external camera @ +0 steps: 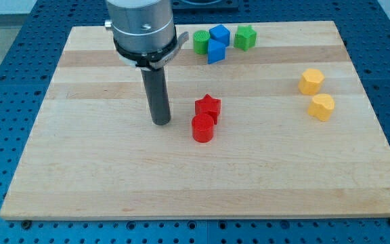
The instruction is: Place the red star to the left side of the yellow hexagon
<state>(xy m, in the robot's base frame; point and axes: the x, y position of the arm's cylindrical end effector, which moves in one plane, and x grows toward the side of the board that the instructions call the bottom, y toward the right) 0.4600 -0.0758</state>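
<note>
Reading left to right: my tip (161, 123) rests on the desk (80, 169), just left of the red star (208, 106) and slightly nearer the view's bottom. No jaws on this rig, only the rod. A red cylinder (202, 128) touches the star's lower edge. The yellow hexagon (311, 80) lies well to the right, slightly higher; a second yellow block (321, 107) sits just below it. Judgement: the star lies between tip and hexagon, so a rightward push suits, stopping short. Risk: the cylinder gets dragged along.
</note>
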